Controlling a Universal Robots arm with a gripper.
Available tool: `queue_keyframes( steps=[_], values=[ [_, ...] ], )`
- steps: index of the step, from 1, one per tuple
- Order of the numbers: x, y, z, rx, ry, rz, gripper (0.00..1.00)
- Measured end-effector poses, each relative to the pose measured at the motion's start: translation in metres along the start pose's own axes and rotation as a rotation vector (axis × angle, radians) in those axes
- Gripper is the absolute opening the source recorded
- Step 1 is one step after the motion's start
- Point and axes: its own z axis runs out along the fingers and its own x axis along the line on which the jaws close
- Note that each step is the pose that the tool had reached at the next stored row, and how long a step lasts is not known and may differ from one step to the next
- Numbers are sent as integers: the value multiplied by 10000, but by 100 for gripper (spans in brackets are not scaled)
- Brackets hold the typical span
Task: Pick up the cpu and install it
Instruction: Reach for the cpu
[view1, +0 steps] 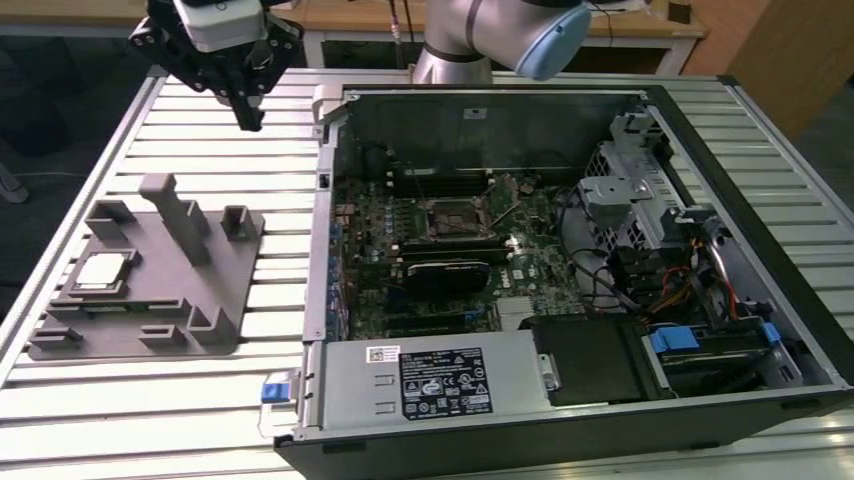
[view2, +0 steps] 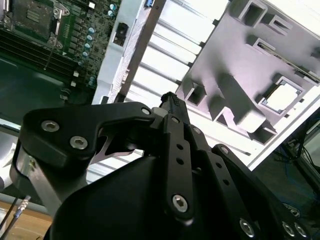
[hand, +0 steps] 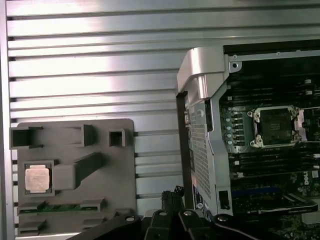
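Note:
The cpu is a small silver square lying flat in a recess of the grey plastic fixture on the exterior view's left; both wrist views show the cpu in that recess. My black gripper hangs in the air well above the slatted table, behind the fixture and beside the case's back left corner. Its fingers are together with nothing between them, and they are far from the cpu. The motherboard's cpu socket lies bare inside the open computer case.
The open computer case lies on its side across the table's middle and right, with drive cages, cables and a power supply inside. Upright grey posts rise from the fixture. Bare slats lie between gripper and fixture.

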Motion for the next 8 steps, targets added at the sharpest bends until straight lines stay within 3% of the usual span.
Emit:
queue_keyframes(
  steps=[8],
  values=[
    [175, -13, -5, 0, 0, 0, 11]
  ],
)
